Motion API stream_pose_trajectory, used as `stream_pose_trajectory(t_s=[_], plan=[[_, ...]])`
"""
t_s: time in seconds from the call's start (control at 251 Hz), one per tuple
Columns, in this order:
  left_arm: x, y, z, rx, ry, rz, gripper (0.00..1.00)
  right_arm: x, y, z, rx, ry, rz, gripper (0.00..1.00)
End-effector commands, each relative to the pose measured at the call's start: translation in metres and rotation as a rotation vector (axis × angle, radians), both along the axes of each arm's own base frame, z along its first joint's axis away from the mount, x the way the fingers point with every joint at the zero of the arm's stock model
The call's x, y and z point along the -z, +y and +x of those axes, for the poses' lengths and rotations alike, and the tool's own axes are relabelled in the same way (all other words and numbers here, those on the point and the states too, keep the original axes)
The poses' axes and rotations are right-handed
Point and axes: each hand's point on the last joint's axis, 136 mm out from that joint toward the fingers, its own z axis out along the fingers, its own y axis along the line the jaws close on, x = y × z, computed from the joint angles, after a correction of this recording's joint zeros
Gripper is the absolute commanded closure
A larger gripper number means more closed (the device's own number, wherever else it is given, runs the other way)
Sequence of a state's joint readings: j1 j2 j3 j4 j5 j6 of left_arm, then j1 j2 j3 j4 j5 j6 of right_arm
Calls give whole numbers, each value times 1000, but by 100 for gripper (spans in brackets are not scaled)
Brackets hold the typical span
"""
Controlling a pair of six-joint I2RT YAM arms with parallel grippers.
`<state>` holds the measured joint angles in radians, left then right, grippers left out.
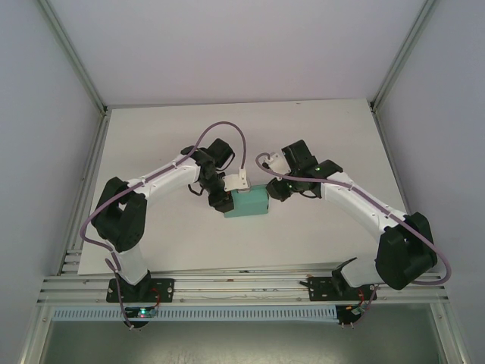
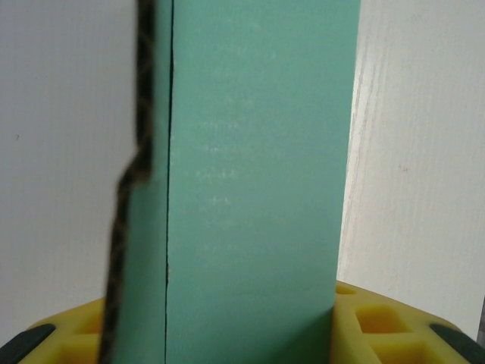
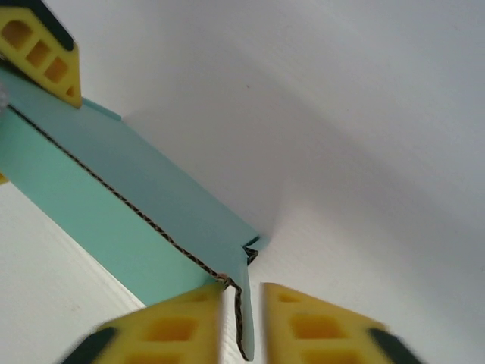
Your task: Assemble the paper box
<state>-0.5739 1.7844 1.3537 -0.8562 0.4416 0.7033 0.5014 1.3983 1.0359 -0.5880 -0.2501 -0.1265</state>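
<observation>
The white tabletop carries everything, with the two arm bases bolted at its near edge. The left arm and the right arm both bend inward and meet near the middle of the tabletop, a little toward the near edge. A purple cable loops above the left arm's wrist. Between the two wrists sits the paper box, a teal-green rectangular shape lying crosswise. Its left end is at the left gripper and its right end is at the right gripper. Whether the box rests on the tabletop or hangs just above it cannot be told. The left wrist camera shows a broad teal panel standing between that gripper's yellow fingers. A dark seam runs along the length of the panel, and a raw brown card edge shows on its left side. The fingers are closed against the two sides of the box and hold it. In the right wrist view the box runs diagonally from upper left to bottom centre. There a narrow tab of card hangs between the right gripper's two yellow fingers. Those fingers stand close together on either side of the tab, and a sliver of gap remains on one side. They do not yet pinch the tab.
</observation>
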Motion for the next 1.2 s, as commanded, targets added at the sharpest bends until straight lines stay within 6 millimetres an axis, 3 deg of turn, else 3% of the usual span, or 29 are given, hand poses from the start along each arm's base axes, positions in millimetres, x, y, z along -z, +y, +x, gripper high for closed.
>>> stream_pose_trajectory(t_s=[0.0, 0.036, 0.184, 0.367, 0.435, 0.591, 0.698, 0.95, 1.093, 1.197], plan=[[0, 6, 0, -16, 26, 28, 64, -7, 7, 2, 23, 7, 1, 94], [1, 6, 1, -27, 26, 32, 64, -11, 11, 1, 33, 24, 23, 100], [2, 2, 11, -74, 17, 28, 64, -25, 30, 2, 211, 93, 152, 100], [3, -4, 12, -90, 34, 8, 64, -12, 40, 7, 451, 144, 339, 100], [3, -4, 12, -89, 37, 9, 64, -11, 44, 5, 415, 96, 352, 100], [4, -3, 14, -92, 29, 15, 63, 10, 26, 2, 475, 70, 292, 100], [4, -4, 15, -96, 28, 15, 63, 21, 31, -12, 363, 3, 232, 100], [4, -4, 20, -125, 21, 22, 59, 59, 19, -37, 274, -118, 92, 100], [-4, -7, 22, -142, 19, 3, 51, 54, 12, -30, 345, -139, 78, 100], [-14, -9, 23, -157, 10, -19, 28, 46, 10, -23, 385, -166, 57, 100]])
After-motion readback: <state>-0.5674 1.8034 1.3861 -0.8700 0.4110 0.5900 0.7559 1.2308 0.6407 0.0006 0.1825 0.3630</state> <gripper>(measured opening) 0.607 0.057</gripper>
